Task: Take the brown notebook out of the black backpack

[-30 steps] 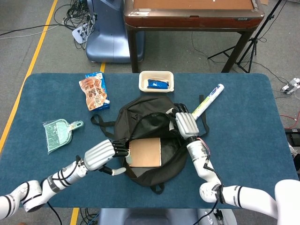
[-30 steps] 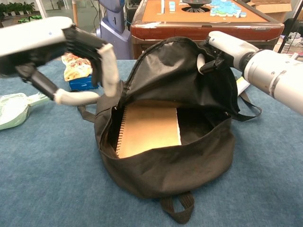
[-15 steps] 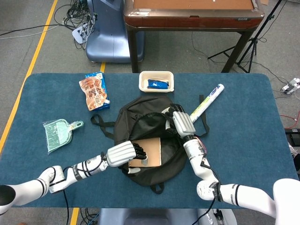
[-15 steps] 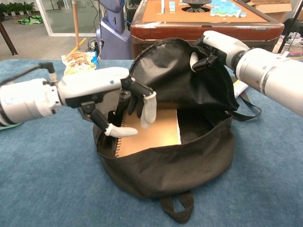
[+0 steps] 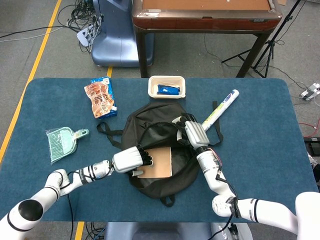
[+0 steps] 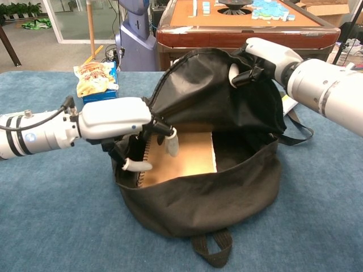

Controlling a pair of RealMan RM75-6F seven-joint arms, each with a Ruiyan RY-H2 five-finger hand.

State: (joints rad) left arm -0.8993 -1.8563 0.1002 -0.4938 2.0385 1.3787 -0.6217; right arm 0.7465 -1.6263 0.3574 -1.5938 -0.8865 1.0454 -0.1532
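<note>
The black backpack (image 5: 159, 131) (image 6: 227, 187) lies open in the middle of the blue table. Inside it the brown spiral notebook (image 5: 158, 163) (image 6: 187, 154) lies flat. My right hand (image 5: 193, 132) (image 6: 256, 55) grips the backpack's upper flap and holds the mouth up and open. My left hand (image 5: 131, 160) (image 6: 116, 120) reaches into the opening from the left. A fingertip (image 6: 172, 145) rests on the notebook's cover near the spiral edge, and the thumb (image 6: 136, 165) lies apart from it at the bag's rim. The fingers are spread, with no closed hold on the notebook.
A snack packet (image 5: 100, 97) (image 6: 94, 76) lies at the back left, and a green dustpan (image 5: 62, 143) at the left. Behind the bag stands a white tray (image 5: 167, 86) holding a blue item. A white tube (image 5: 221, 107) lies to the right. A brown table (image 5: 205, 15) stands beyond.
My left hand moved from outside the bag's left side into the opening and lowered onto the notebook's spiral edge. The right hand kept holding the flap. The notebook has not moved.
</note>
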